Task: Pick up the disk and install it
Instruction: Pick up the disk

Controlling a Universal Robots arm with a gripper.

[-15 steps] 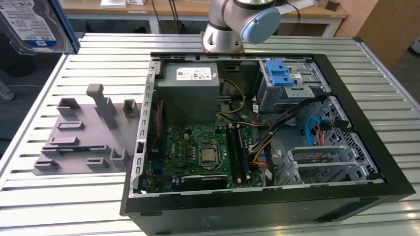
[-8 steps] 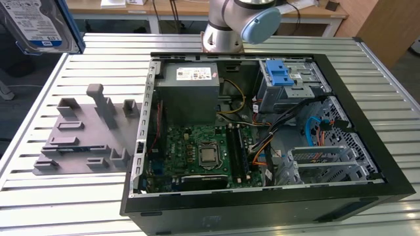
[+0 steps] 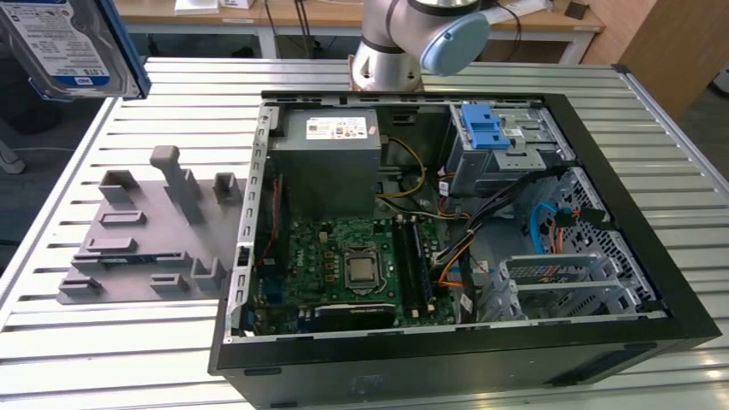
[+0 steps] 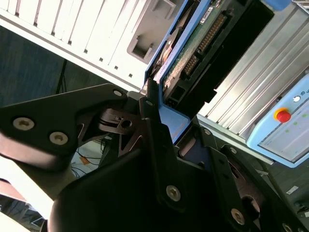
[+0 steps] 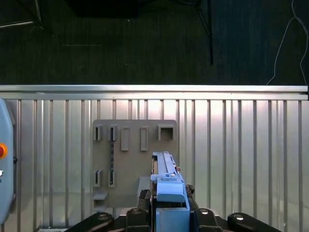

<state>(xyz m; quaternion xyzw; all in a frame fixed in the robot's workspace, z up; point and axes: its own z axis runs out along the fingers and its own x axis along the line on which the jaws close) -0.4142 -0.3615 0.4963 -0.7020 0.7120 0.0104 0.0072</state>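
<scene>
Gripper (image 4: 166, 113) fingers (image 4: 153, 130) pinch the disk (image 3: 68, 43) by its blue frame. The open computer case (image 3: 684, 295) holds a circuit board (image 3: 336, 243) and power supply (image 3: 328, 162). The disk's long axis stands roughly upright, upper left in the exterior view.

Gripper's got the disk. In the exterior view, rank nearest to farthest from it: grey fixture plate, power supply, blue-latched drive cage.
1. The grey fixture plate, exterior view's left, below the gripper and disk.
2. The power supply, left inside the case.
3. The drive cage, case's right corner.
</scene>
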